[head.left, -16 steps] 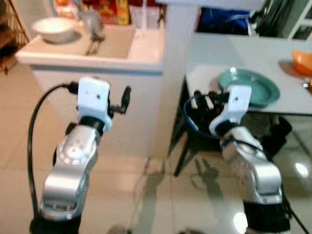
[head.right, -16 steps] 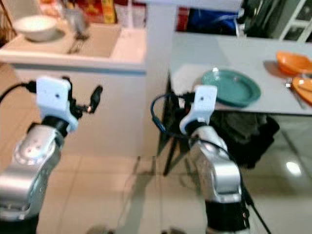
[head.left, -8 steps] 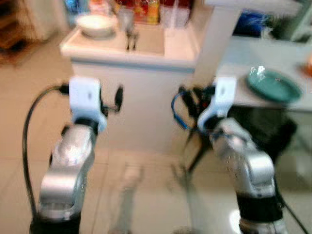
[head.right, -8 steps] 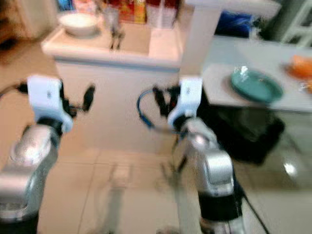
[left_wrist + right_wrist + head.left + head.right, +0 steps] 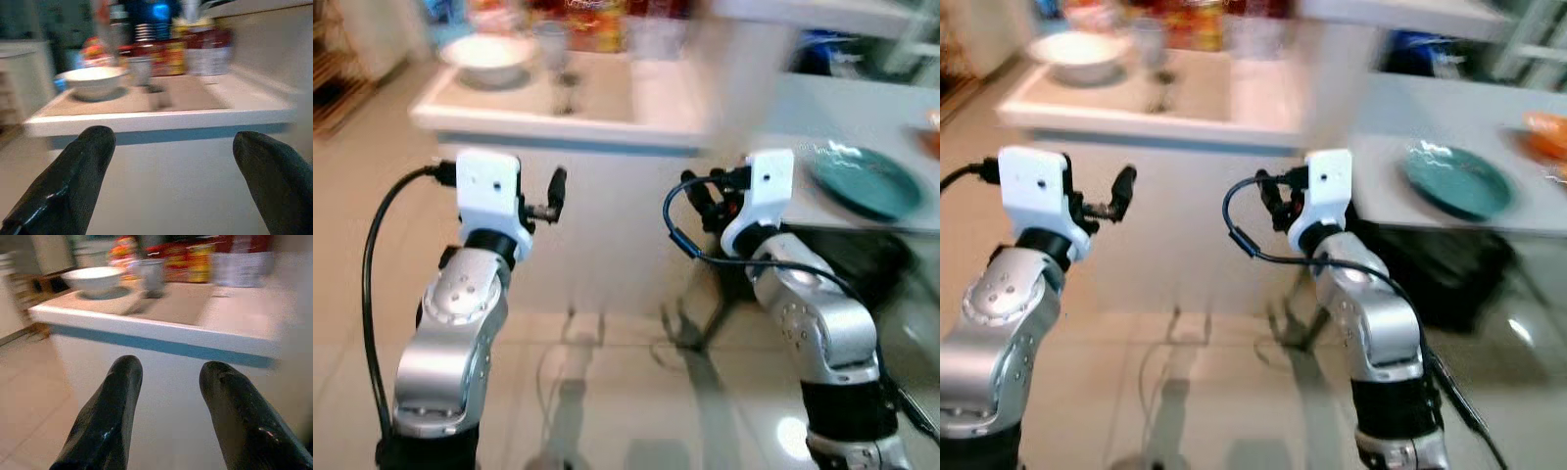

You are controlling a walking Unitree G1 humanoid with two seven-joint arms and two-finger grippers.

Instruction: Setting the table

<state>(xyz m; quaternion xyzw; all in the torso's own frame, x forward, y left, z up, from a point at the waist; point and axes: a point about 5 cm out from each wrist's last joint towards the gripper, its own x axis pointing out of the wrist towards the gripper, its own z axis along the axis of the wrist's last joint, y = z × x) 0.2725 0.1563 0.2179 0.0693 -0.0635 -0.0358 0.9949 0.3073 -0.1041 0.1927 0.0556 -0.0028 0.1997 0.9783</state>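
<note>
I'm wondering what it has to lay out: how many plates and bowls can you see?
3: a white bowl on the counter, a green plate on the grey table, and the edge of an orange dish further along. More may be out of frame.

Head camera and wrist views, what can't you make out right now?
- Packages at the counter's back: labels unreadable, motion blur, cut by the top edge in the left eye view.
- Metal cup: contents not visible, blurred in the right wrist view.
- White bowl: inside hidden by its own rim in the left wrist view.
- Orange dish: cut off by the right edge.
</note>
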